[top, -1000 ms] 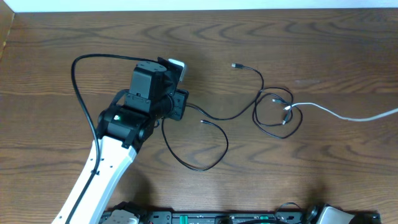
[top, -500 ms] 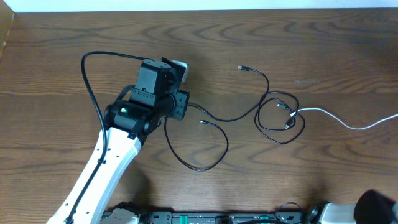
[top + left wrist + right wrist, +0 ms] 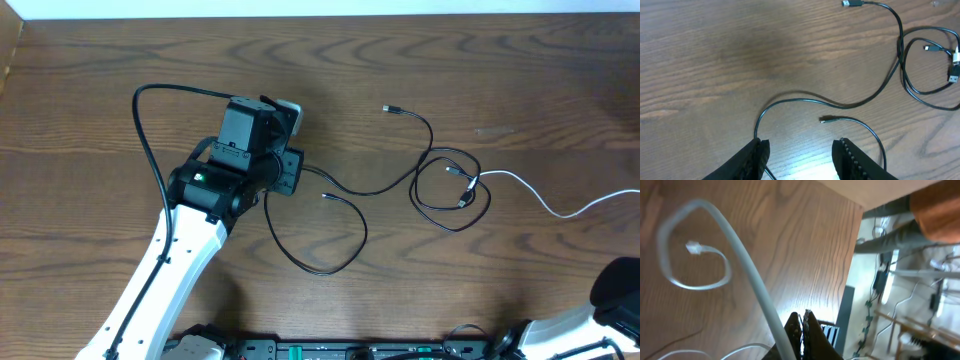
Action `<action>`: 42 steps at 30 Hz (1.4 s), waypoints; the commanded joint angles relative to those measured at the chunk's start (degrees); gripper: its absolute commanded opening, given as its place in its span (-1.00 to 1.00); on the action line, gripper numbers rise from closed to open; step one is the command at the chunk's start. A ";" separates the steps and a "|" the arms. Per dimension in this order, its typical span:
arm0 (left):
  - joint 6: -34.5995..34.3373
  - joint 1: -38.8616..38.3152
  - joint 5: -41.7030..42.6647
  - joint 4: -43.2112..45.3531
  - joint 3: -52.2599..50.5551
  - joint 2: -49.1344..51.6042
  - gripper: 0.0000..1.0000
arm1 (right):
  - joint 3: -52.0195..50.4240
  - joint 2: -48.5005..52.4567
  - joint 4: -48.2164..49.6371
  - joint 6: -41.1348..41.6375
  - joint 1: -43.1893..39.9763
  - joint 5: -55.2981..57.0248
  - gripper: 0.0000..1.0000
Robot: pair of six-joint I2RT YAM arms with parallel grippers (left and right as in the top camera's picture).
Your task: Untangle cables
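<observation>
The cables lie on the wooden table. From under my left gripper [image 3: 292, 150], a thin black cable [image 3: 370, 187] curves up to a plug [image 3: 390, 108]. A second black cable [image 3: 345, 240] loops below it. More black loops tangle [image 3: 450, 190] with a whitish cable [image 3: 530, 192] that runs off to the right. In the left wrist view the left gripper [image 3: 802, 152] is open, and the black cable [image 3: 805, 99] passes beside its left finger [image 3: 756, 156]. My right gripper [image 3: 802, 317] is shut, with the whitish cable [image 3: 747, 282] passing just left of its fingers, plug end [image 3: 692, 247] curled above the table.
My right arm [image 3: 620, 292] sits at the bottom right corner, near the table's front edge. The left arm's own thick black cable [image 3: 145, 130] arcs at the left. In the right wrist view the table edge [image 3: 852, 270] is close, with room clutter beyond.
The left arm and the black cables shifted slightly right, then held still. The whitish cable's slack has sagged lower at the right. The right arm has come further into view at the bottom right.
</observation>
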 commanded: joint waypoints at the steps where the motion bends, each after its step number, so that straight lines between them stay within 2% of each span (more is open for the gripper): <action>1: -1.90 0.24 -0.28 -0.37 0.26 0.07 -0.07 | 0.04 -1.75 -0.09 1.49 -3.91 -1.60 -0.98; 7: -6.01 0.24 1.75 -0.48 0.22 0.07 -0.06 | 0.04 -3.30 0.81 -0.17 -13.99 -6.10 -0.98; 19: -5.97 0.24 2.49 -0.44 0.20 0.07 -0.06 | 0.04 -1.55 5.92 -6.95 -37.38 -32.09 -0.98; 30: -5.57 0.24 2.49 -0.28 0.20 0.07 -0.06 | 0.04 6.91 9.18 -12.22 -35.12 -34.38 -0.98; 42: -5.57 0.24 2.49 -0.28 0.20 0.07 -0.06 | 0.02 7.37 16.15 -16.65 -33.42 -36.35 -0.98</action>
